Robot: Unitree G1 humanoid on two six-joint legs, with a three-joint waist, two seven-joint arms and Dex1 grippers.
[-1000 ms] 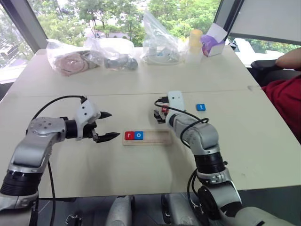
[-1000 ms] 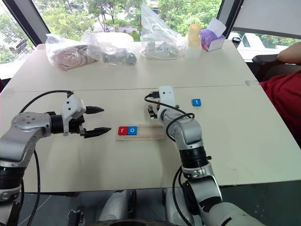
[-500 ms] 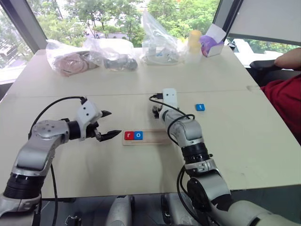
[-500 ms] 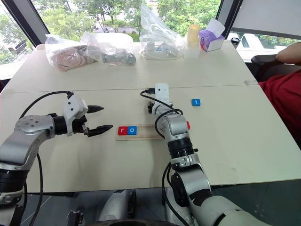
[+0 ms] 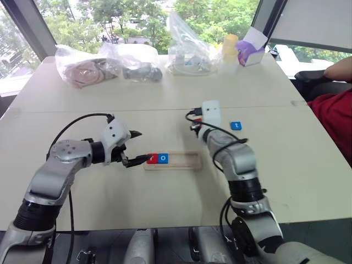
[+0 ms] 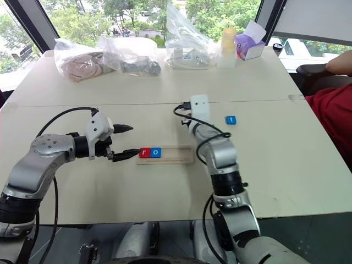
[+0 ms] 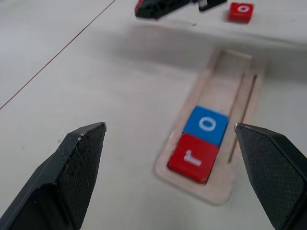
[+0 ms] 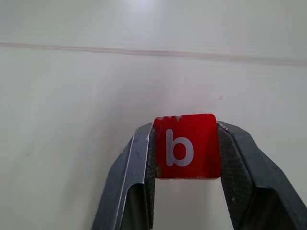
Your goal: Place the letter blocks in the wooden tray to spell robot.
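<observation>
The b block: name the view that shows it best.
The right wrist view: the red b block faces the camera, letter readable, pinched between the right tool's fingers. In the left wrist view a red sliver shows by that tool's tip; the head views mostly hide it behind the wrist.

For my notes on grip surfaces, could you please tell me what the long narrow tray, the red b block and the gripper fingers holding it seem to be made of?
Long narrow tray: pale unfinished-looking wood, matte, with a faint grain.
Red b block: smooth, evenly coloured, probably painted wood or plastic; wear at one edge shows a paler core.
Right gripper fingers: dark, hard-looking, with cross-hatched pads, possibly rubber.
</observation>
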